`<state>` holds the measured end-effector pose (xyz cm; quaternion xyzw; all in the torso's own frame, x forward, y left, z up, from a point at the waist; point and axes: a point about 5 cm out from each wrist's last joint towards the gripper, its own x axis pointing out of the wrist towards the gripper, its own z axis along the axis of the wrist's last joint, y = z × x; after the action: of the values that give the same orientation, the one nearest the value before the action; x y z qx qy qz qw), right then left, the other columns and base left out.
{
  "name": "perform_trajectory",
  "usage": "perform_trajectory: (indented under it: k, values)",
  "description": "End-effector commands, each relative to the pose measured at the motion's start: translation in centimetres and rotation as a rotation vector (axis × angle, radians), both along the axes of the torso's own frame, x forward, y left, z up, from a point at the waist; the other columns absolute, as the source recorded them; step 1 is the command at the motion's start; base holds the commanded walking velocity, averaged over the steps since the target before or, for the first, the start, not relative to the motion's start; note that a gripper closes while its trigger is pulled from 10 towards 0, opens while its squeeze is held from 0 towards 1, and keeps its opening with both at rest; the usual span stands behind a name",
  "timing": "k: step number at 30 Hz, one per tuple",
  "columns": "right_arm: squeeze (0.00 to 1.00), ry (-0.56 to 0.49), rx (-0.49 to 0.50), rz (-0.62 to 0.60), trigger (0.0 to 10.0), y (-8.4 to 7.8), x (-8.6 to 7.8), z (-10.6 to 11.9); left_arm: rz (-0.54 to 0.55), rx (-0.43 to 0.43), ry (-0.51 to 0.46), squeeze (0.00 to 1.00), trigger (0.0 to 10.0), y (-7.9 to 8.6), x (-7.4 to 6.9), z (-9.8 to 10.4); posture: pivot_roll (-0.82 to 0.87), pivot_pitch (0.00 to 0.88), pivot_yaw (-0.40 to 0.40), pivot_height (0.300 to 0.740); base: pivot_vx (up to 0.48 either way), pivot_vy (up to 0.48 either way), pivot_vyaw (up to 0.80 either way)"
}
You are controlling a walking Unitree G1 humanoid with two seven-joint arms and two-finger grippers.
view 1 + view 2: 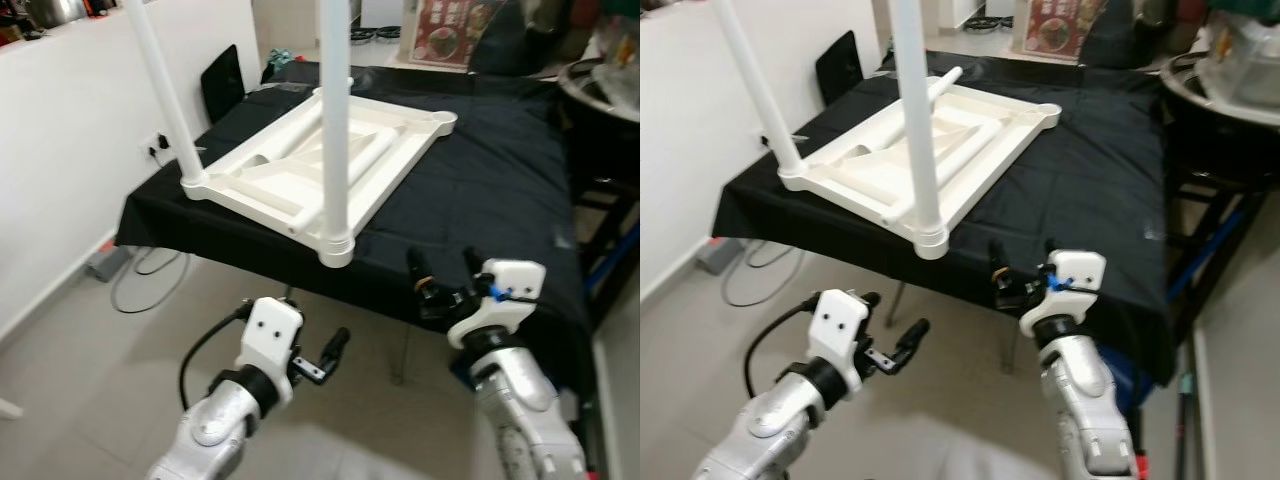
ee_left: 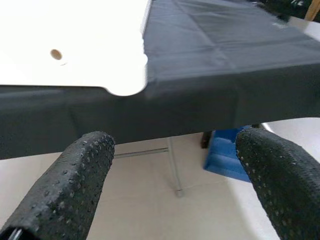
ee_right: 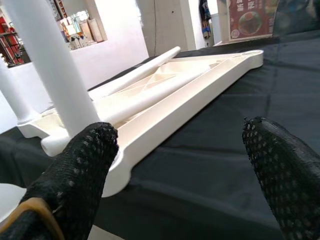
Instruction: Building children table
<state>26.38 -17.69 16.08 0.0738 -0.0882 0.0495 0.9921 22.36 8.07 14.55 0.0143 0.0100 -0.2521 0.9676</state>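
- At the far left, a white wall (image 1: 60, 150) is seen, with a socket (image 1: 157, 147) and cables trailing onto the tiled floor (image 1: 130, 380).
- The left gripper (image 1: 325, 357) is held low, below the edge of the black-draped work table (image 1: 500, 180); its fingers (image 2: 75, 185) are seen well apart, with nothing between them. It is judged to be held ready, not yet engaged.
- The white children's table top (image 1: 330, 155) is laid upside down on the black cloth, its underside ribs facing up, so that the leg sockets can be reached from above.
- Two white legs are already stood upright in the near corner sockets: the left leg (image 1: 165, 90) at the left corner and the front leg (image 1: 335, 120) at the corner nearest the robot, which slightly overhangs the cloth edge.
- Two loose legs (image 1: 345, 160) are seen lying inside the recessed underside of the top, which serves as a tray for them; they are judged to be kept there to stop them rolling off.
- The far right corner socket (image 1: 443, 118) is seen empty, so the assembly is judged about half done.
- The right gripper (image 1: 447, 278) is raised just before the table's edge, pointing toward the top; its fingers (image 3: 75, 165) are spread wide and hold nothing.
- At the far right, a dark rack with a metal bowl (image 1: 600, 85) is seen; its contents cannot be made out.
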Motion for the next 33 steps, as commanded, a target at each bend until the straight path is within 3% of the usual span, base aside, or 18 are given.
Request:
perform_trajectory:
  k: [1, 15, 17, 19, 20, 25, 27, 29, 33]
  values:
    - [0.00, 0.019, -0.003, 0.003, 10.0, 0.3, -0.1, -0.6, 0.014, 0.017, -0.004, 0.00, 10.0, 0.3, 0.0, -0.1, 0.11, 0.135, 0.012, 0.740, 0.000, 0.000, 0.00]
    - [0.00, -0.010, -0.001, 0.026, 10.0, 1.1, -0.6, -0.3, 0.025, 0.008, -0.034, 0.00, 10.0, 0.2, 0.0, 0.4, 0.11, 0.139, 0.014, 0.740, 0.000, 0.000, 0.00]
    - [0.00, -0.071, 0.002, 0.018, 10.0, 1.2, -0.3, 1.3, 0.069, -0.020, -0.082, 0.00, 10.0, 0.3, 0.7, 2.0, 0.11, 0.140, 0.013, 0.740, 0.000, 0.000, 0.00]
    - [0.00, -0.071, 0.002, 0.018, 10.0, 1.2, -0.3, 1.3, 0.069, -0.020, -0.082, 0.00, 10.0, 0.3, 0.7, 2.0, 0.11, 0.140, 0.013, 0.740, 0.000, 0.000, 0.00]
    - [0.00, -0.096, 0.013, 0.004, 10.0, 1.0, 0.0, 2.3, 0.102, -0.029, -0.125, 0.00, 10.0, 0.5, 1.2, 3.3, 0.11, 0.141, 0.015, 0.740, 0.000, 0.000, 0.00]
    - [0.00, -0.089, -0.030, -0.037, 10.0, 0.5, 1.2, 3.6, 0.192, -0.009, -0.228, 0.00, 10.0, 1.5, 2.1, 5.9, 0.11, 0.137, 0.014, 0.740, 0.000, 0.000, 0.00]
    - [0.00, -0.089, -0.030, -0.037, 10.0, 0.5, 1.2, 3.6, 0.192, -0.009, -0.228, 0.00, 10.0, 1.5, 2.1, 5.9, 0.11, 0.137, 0.014, 0.740, 0.000, 0.000, 0.00]
    - [0.00, -0.077, -0.058, -0.052, 10.0, 0.0, 1.4, 3.4, 0.211, 0.009, -0.228, 0.00, 10.0, 2.1, 1.9, 5.8, 0.11, 0.136, 0.011, 0.740, 0.000, 0.000, 0.00]
    - [0.00, -0.034, -0.098, -0.132, 10.0, -4.3, 0.8, 1.7, 0.412, 0.109, -0.171, 0.00, 10.0, 7.3, 1.9, 3.7, 0.12, 0.135, 0.007, 0.740, 0.000, 0.000, 0.00]
